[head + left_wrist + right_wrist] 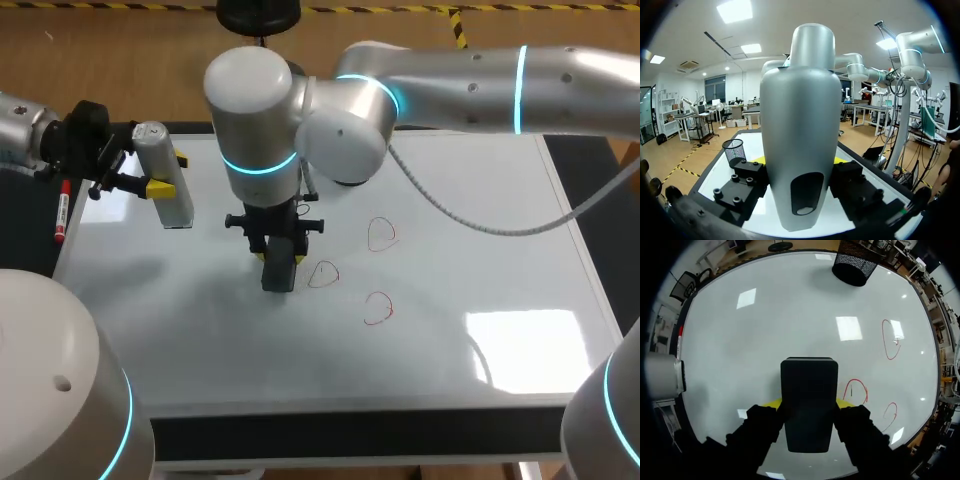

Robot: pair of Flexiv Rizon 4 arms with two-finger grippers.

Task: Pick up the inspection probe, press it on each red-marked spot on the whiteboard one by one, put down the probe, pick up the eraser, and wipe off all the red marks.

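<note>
Starting at the left, a red marker pen [62, 215] lies on the bench [350, 436] beside the whiteboard [200, 330]. Next to it the left pincer [170, 172] grips the silver probe [175, 205], holding it above the board's left part. Near the middle, the right pincer [280, 258] clasps the black eraser [278, 276] from both sides, low over the board, just left of the nearest of three red marks [324, 273].
</note>
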